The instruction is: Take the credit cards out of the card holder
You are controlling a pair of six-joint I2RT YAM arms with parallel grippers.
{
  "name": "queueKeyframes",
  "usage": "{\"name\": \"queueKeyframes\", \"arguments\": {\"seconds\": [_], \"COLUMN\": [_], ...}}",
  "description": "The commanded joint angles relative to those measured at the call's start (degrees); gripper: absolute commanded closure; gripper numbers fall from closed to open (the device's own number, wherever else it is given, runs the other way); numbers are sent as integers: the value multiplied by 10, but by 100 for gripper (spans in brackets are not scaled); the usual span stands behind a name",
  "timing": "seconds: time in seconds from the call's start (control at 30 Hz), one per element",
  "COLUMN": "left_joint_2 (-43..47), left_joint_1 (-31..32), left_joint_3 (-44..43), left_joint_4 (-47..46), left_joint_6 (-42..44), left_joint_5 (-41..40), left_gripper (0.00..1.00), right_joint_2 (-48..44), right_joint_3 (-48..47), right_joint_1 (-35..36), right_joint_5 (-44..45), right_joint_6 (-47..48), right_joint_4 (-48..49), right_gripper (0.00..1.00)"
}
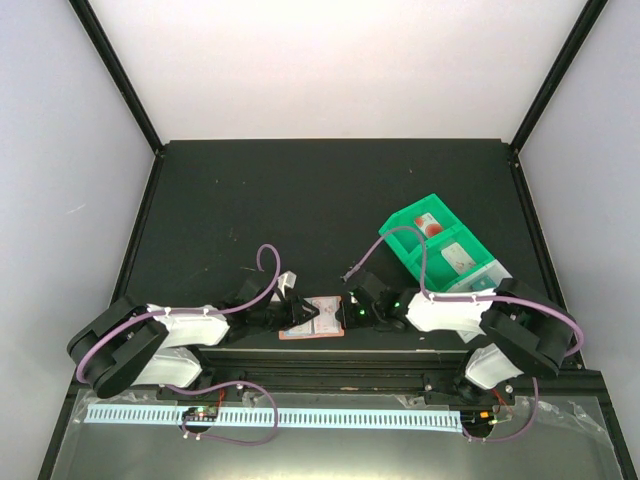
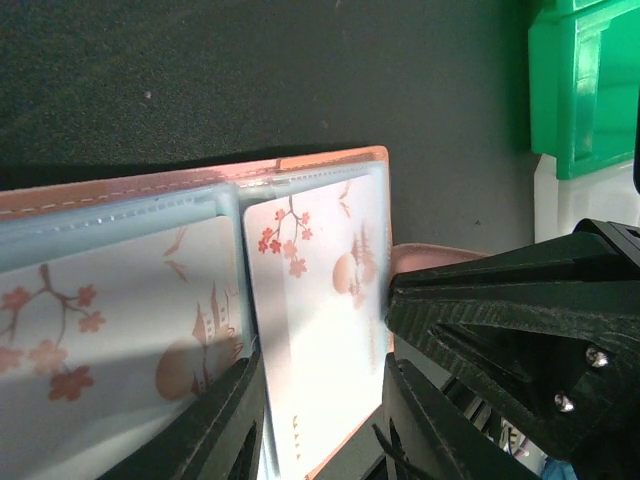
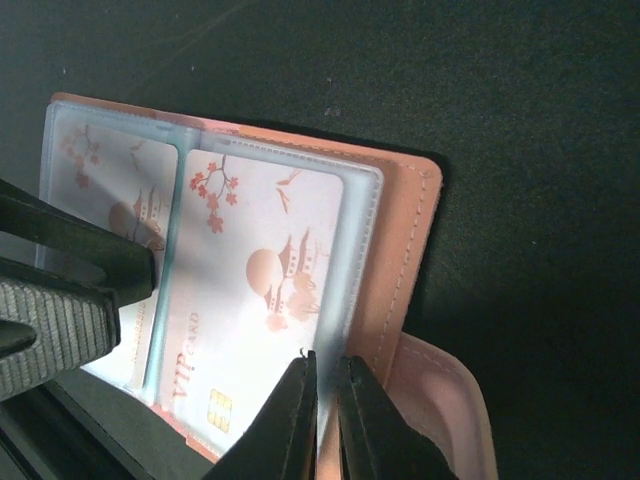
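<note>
The salmon-orange card holder [image 1: 318,318] lies open near the table's front edge, between both grippers. Its pale blue pockets hold two white credit cards with red blossom and pagoda prints: one in the right pocket [image 3: 255,290] [image 2: 315,300], marked VIP CARD, and one in the left pocket [image 3: 110,190] [image 2: 100,330]. My left gripper [image 2: 320,420] [image 1: 300,312] is open, its fingers astride the right pocket's card. My right gripper [image 3: 327,375] [image 1: 352,308] is shut on the right edge of the pale blue pocket, beside the snap tab [image 3: 440,400].
A green plastic bin [image 1: 440,245] [image 2: 585,90] with small items stands at the right, behind my right arm. The table's front rail [image 1: 330,350] runs just below the card holder. Purple cables loop over both arms.
</note>
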State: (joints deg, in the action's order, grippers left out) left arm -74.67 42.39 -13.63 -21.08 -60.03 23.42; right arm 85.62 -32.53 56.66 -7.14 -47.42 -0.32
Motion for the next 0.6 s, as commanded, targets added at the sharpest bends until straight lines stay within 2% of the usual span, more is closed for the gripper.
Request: {"name": "queueKeyframes", "arguments": {"seconds": [0.0,0.57], "left_joint_2": [1,1], "left_joint_1": [-1,-1], "left_joint_3": [-4,-2], "left_joint_4": [22,23], "left_joint_6": [7,6], "left_joint_5": [-14,-13], "left_gripper": [65,63], "right_joint_2": [-32,-8], "right_joint_3": [-5,-38], "right_joint_1": [4,3], "right_joint_5": [8,6], "right_joint_6": [4,4], "right_joint_4": [-25,-10], "right_gripper": [93,91]}}
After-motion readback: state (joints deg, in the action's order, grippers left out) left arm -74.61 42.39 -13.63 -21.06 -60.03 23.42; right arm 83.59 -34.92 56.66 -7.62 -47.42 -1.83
